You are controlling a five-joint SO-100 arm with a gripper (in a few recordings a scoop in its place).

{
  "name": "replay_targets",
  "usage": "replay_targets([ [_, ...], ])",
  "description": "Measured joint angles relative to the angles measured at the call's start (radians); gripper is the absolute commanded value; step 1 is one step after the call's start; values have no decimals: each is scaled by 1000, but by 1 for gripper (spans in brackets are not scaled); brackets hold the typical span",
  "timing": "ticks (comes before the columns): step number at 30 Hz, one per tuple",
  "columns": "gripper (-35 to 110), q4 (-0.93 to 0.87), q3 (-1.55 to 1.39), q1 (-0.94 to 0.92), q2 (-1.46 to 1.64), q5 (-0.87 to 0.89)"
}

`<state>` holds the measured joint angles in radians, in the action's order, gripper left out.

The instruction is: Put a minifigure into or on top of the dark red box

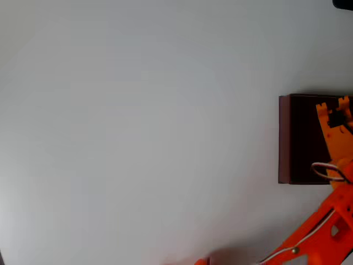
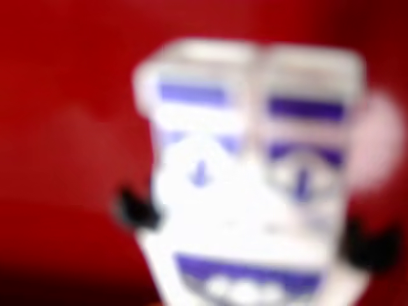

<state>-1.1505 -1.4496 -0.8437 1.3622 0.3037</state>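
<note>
The dark red box (image 1: 284, 138) lies at the right edge of the overhead view, its inside almost black. My orange gripper (image 1: 333, 105) reaches from the lower right and hovers over the box's far part. In the wrist view the minifigure (image 2: 248, 185) is very close and blurred. It is white with blue-purple marks and small black bits at its sides. The red of the box (image 2: 57, 127) lies behind it. It sits right at the gripper, which looks shut on it, though the fingers themselves are hidden.
A plain white table (image 1: 138, 132) spreads left of the box. The orange arm (image 1: 320, 232) crosses the lower right corner, with a white cable loop (image 1: 325, 168) near the box's lower side. A dark object (image 1: 343, 3) sits at the top right corner.
</note>
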Motion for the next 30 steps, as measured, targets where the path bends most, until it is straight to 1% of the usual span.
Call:
replay_targets([
  [3, 15, -9, 18, 8, -40, 0],
  [7, 16, -31, -26, 41, 0, -5],
  [10, 14, -41, -135, 106, 147, -26],
  [14, 12, -60, -345, 250, 466, -86],
  [17, 9, -63, -525, 431, 758, -126],
  [19, 3, -66, -632, 580, 951, -158],
  [21, 0, -78, -729, 738, 1135, -204],
  [25, 0, -100, -917, 1068, 1459, -219],
  [30, 0, -132, -1138, 1436, 1721, -222],
])
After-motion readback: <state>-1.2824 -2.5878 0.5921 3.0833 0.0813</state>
